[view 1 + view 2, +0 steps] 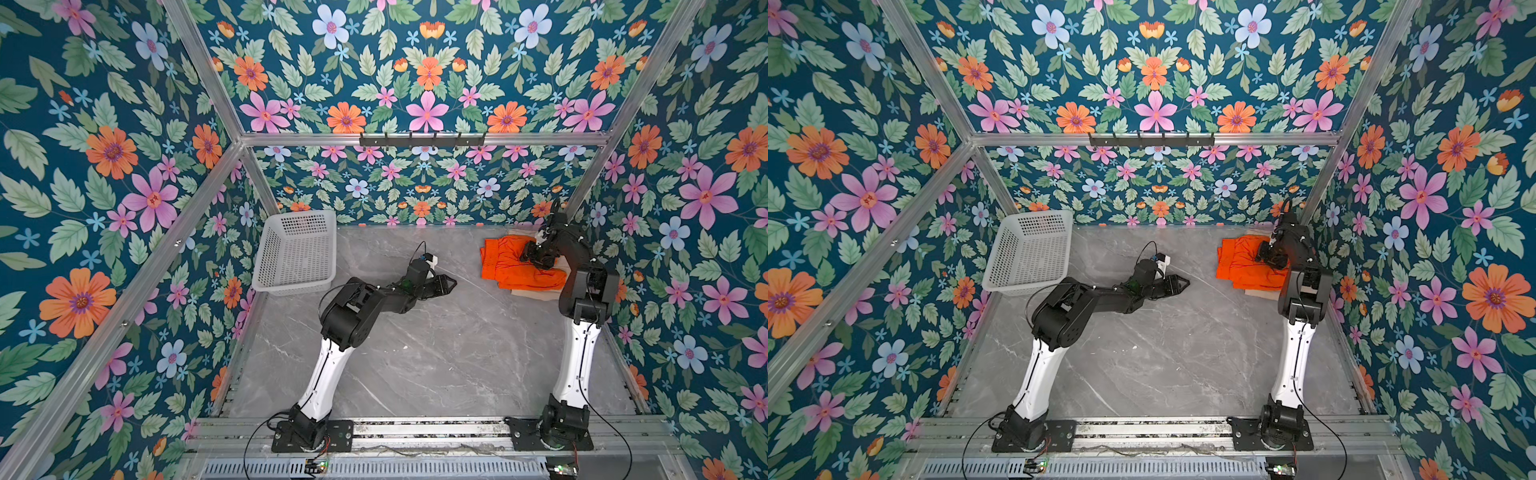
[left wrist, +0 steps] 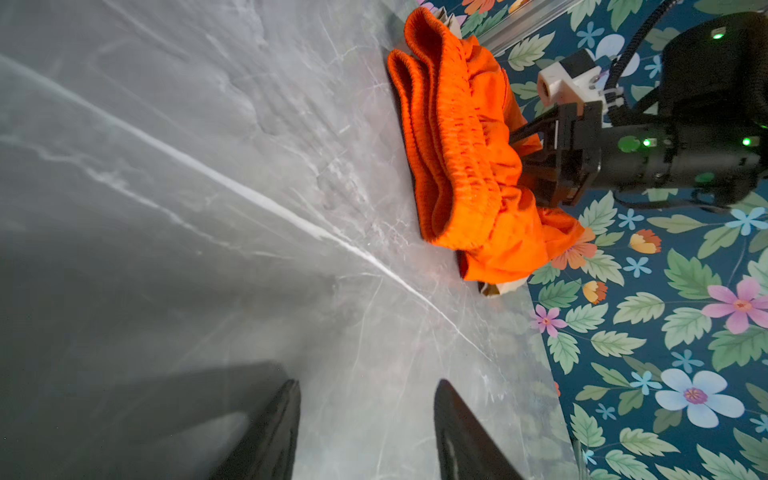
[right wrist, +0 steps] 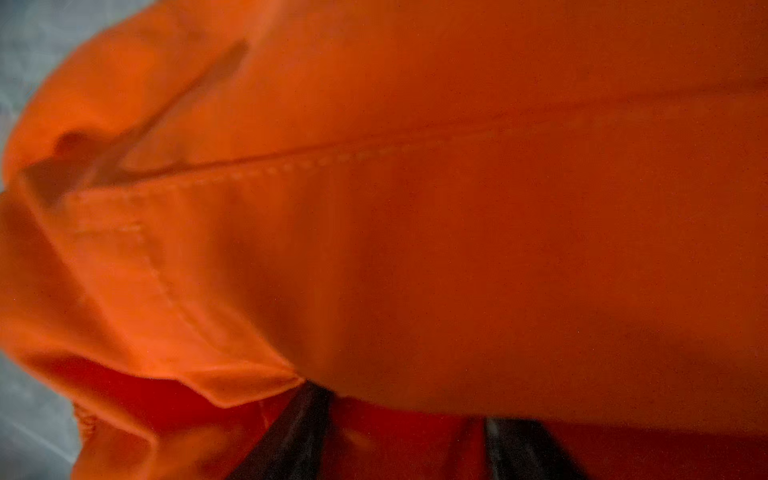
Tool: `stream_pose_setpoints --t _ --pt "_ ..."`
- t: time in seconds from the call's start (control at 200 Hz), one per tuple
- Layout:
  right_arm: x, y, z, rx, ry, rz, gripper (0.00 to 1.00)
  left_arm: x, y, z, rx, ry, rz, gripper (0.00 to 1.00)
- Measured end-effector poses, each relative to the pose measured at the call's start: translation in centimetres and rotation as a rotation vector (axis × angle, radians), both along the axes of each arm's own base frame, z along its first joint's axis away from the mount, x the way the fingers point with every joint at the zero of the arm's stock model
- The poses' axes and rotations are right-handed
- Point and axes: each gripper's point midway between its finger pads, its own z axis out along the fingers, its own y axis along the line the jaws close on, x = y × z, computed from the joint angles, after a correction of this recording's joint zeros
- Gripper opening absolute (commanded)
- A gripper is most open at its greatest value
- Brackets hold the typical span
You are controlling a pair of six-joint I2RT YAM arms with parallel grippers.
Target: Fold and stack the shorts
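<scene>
At back right, right gripper [image 1: 537, 254] tips sink into the orange shorts [image 1: 505, 266], grip untellable (cloth hides them); beige shorts [image 1: 536, 294] beneath show only edges. Left gripper [image 2: 366, 381] gapes, holding nothing, over the table [image 1: 415, 353]. Two shorts, one basket [image 1: 295, 253].

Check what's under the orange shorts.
The beige shorts: only strips of their edge show past the orange shorts, at the near and far sides. The rest is covered.
</scene>
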Motion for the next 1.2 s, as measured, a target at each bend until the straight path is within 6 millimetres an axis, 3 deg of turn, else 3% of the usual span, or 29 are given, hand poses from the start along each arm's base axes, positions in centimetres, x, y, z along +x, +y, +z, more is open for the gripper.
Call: stream_pose_setpoints --t 0.145,0.29,0.38,0.45,0.62,0.68,0.73,0.83,0.9,1.035,1.2 --pt "-2.9 5.8 0.1 0.052 0.041 0.034 0.59 -0.5 1.9 0.1 0.019 0.013 0.019 0.57" --pt "-6.0 13.4 0.4 0.104 0.061 0.101 0.59 -1.6 4.1 0.5 0.041 0.037 0.044 0.58" --pt "-7.7 17.8 1.4 0.138 0.053 0.154 0.59 -2.1 5.0 1.6 0.043 0.031 0.052 0.56" --pt "-8.2 19.9 3.2 0.185 0.021 0.176 0.60 -2.4 5.1 2.8 0.040 0.012 0.048 0.55" --pt "-7.5 20.0 10.1 0.224 -0.155 0.197 0.61 -2.4 5.3 4.4 0.065 -0.030 0.034 0.54" --pt "-7.4 19.5 12.5 0.255 -0.214 0.216 0.61 -2.0 5.3 4.1 0.088 -0.039 0.034 0.54" --pt "-7.2 18.2 13.3 0.277 -0.235 0.202 0.63 -1.8 5.3 3.6 0.103 -0.038 0.033 0.54" --pt "-7.1 13.9 11.7 0.309 -0.217 0.128 0.64 -1.8 5.5 1.6 0.138 -0.016 0.028 0.54" --pt "-8.1 12.3 9.7 0.351 -0.167 0.096 0.65 -1.9 5.8 0.4 0.159 0.001 0.028 0.54" --pt "-9.7 12.7 6.9 0.451 -0.095 0.118 0.65 -1.8 5.9 0.0 0.162 -0.010 0.026 0.54" --pt "-10.7 14.1 5.5 0.529 -0.062 0.154 0.66 -1.8 5.9 0.0 0.160 -0.019 0.026 0.54"
